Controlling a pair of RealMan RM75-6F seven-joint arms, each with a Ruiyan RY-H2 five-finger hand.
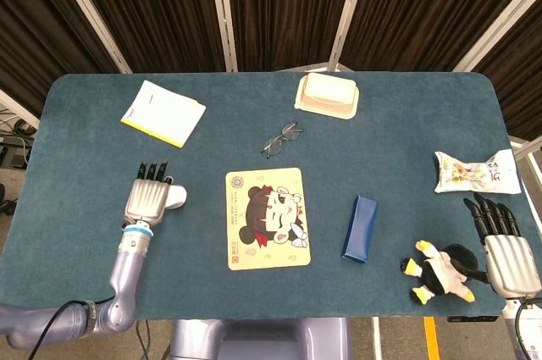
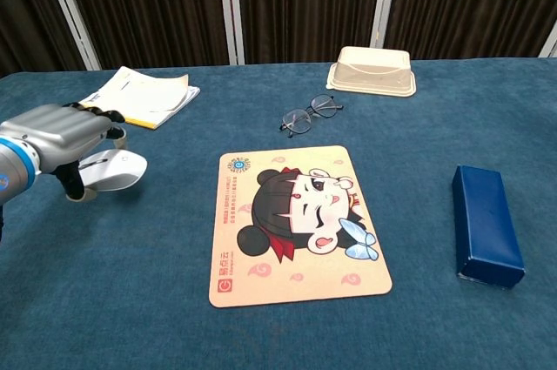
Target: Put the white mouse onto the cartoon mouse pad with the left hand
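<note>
The white mouse (image 1: 174,196) (image 2: 116,169) is held in my left hand (image 1: 148,199) (image 2: 63,137), lifted a little off the blue table and left of the cartoon mouse pad (image 1: 266,217) (image 2: 294,219). The hand's back covers part of the mouse; its rear end and much of its top show. The pad lies flat at the table's middle with a cartoon girl printed on it. My right hand (image 1: 504,248) rests at the table's near right corner, fingers stretched out, holding nothing.
A yellow-edged notebook (image 1: 163,113) lies far left, glasses (image 1: 281,140) just beyond the pad, a beige box (image 1: 327,94) at the back. Right of the pad are a blue case (image 1: 360,229), a penguin plush (image 1: 440,274) and a snack bag (image 1: 476,171).
</note>
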